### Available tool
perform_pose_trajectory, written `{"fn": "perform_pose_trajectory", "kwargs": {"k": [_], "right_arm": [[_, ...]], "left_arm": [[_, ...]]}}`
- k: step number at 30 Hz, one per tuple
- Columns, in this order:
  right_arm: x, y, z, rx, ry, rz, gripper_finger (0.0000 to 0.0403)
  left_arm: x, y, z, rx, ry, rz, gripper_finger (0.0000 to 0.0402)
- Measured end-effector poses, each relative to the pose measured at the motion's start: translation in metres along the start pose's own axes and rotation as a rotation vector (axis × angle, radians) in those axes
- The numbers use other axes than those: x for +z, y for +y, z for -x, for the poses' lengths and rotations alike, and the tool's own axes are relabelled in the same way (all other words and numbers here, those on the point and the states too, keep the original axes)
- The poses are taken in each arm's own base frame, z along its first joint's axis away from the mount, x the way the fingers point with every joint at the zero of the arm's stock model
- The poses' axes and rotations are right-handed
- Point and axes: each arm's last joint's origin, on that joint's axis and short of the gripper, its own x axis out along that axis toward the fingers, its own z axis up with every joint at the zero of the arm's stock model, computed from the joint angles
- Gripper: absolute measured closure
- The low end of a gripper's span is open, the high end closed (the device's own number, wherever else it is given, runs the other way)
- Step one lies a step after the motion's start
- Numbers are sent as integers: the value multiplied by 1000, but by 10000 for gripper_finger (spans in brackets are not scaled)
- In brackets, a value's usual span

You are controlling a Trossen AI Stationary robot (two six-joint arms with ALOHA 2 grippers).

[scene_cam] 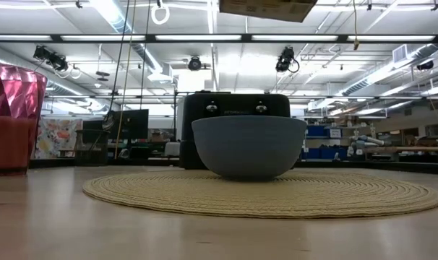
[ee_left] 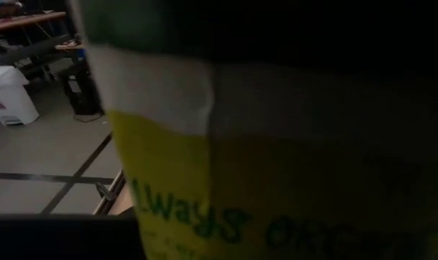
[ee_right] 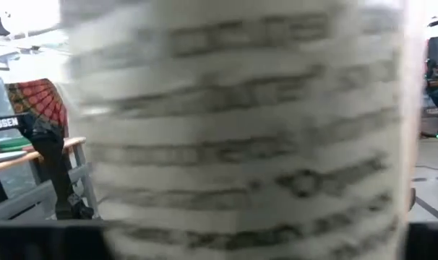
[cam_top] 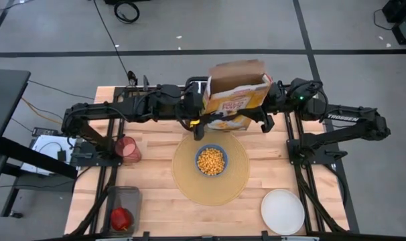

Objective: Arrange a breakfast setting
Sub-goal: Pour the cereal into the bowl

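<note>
- Presently, an open yellow cereal box (cam_top: 235,99) is held in the air above the far edge of the tan placemat (cam_top: 236,184) by both arms.
- The left gripper (cam_top: 199,120) is opening at one side; the right gripper (cam_top: 264,115) is closing on the other side.
- Cereal already fills the blue bowl (cam_top: 211,161), centred on the placemat.
- The box should be kept upright and set down on bare counter (cam_top: 156,201), clear of the pink cup (cam_top: 128,150) and white plate (cam_top: 282,211).
</note>
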Motion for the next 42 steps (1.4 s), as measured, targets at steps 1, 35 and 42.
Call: {"fn": "perform_pose_trajectory", "kwargs": {"k": [1, 35, 42], "right_arm": [[0, 0, 0, 3, 1, 0, 265], [14, 21, 94, -662, 23, 84, 365], [-24, 12, 115, -1110, 43, 75, 365]], "left_arm": [[0, 0, 0, 0, -3, -2, 233], [17, 24, 155, 260, 200, 252, 106], [9, 22, 161, 320, 268, 286, 106]]}}
